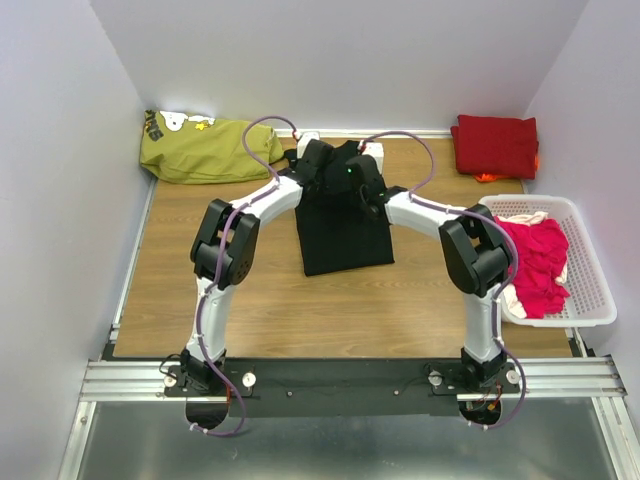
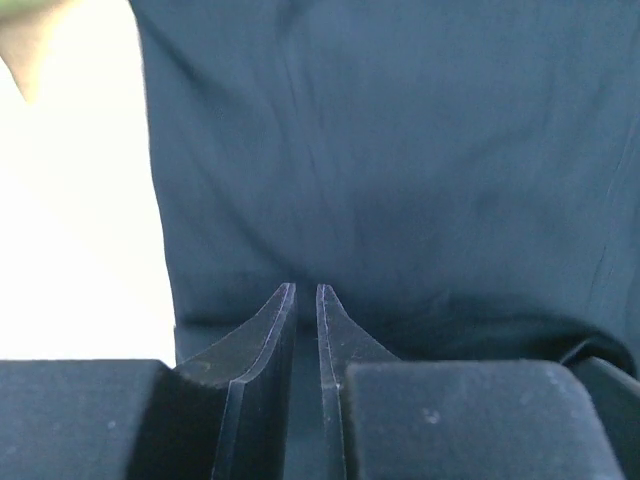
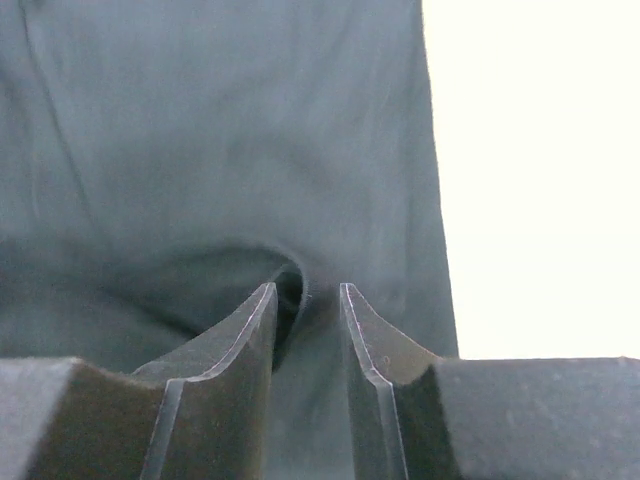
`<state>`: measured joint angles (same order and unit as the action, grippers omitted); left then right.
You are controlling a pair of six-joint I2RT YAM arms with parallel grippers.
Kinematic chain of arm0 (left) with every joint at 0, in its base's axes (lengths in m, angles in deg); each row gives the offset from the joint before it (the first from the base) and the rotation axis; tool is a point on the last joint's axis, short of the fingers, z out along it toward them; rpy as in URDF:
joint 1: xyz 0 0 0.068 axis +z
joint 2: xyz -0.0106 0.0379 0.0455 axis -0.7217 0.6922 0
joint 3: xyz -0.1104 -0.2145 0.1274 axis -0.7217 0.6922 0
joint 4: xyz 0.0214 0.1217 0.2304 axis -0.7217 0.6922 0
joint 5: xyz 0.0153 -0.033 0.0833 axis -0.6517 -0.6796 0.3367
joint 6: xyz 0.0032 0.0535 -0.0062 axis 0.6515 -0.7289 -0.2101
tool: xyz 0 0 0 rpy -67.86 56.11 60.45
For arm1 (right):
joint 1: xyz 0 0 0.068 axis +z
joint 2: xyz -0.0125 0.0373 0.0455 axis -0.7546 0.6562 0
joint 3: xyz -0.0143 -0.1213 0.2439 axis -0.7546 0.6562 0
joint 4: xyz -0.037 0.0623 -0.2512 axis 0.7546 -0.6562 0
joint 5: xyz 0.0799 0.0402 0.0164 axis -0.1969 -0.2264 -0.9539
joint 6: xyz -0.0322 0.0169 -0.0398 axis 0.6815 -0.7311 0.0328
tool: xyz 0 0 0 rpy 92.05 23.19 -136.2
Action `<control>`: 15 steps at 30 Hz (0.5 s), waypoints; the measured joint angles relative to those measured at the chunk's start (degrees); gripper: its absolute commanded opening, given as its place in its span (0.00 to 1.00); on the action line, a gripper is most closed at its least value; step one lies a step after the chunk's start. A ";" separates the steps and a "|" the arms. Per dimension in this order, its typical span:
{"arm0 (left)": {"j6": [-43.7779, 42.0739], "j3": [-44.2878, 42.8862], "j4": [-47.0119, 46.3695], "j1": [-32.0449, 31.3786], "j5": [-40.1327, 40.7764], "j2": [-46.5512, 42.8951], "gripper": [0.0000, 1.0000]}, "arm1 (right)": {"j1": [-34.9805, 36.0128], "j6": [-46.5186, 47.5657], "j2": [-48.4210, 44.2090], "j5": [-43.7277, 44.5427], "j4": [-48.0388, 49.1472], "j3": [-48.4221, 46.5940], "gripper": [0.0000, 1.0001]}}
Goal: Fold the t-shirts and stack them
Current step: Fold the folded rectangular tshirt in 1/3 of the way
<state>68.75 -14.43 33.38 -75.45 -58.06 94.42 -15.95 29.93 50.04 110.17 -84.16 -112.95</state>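
At the far left corner of the bench [image 1: 250,310] lies an olive garment [image 1: 205,150], loosely bunched and well apart from the work; the left claw [image 2: 306,290] sits over the far half of the black t-shirt [image 1: 345,240], towards its left side; its fingers [image 2: 275,325] are drawn almost together with only a dark sliver between, and they appear to nip the cloth there, though the wrist view does not make the pinch plain.

The black t-shirt lies flat at mid-bench between the two arms, already narrowed to a rectangle; its long axis runs from the far side towards the arm bases, and it stretches both farther and nearer from both claws.

The right claw [image 3: 307,288] is opening over the same far half, towards the right side; its jaws stand a little wider, with a pucker of black cloth gathered up between them, which reads as the shirt being let go.

Neither arm is the nearer; they sit side by side over the far half; I judge the coming move to be opening the claws and drawing them apart, leaving the shirt lying, and it depends on both claws letting go cleanly, or the fold will skew.

Far right, a folded dark red t-shirt [image 1: 494,145] rests by the wall; nearer, a white basket [image 1: 596,262] holds the pink t-shirts [image 1: 535,265], unfolded.
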 measured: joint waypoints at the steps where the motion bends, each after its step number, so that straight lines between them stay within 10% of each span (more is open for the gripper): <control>1: -0.17 -1.16 -0.42 0.26 0.66 0.46 0.23 | -0.37 0.09 0.31 0.96 0.13 -1.31 0.41; 15: -2.25 0.68 -2.36 1.66 7.89 -1.29 0.28 | -4.96 1.66 -1.20 7.54 0.68 -2.34 0.52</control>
<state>66.50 -13.75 31.02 -73.79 -50.17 93.13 -20.91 31.59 48.84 117.72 -83.49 -115.28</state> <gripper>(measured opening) 0.229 0.472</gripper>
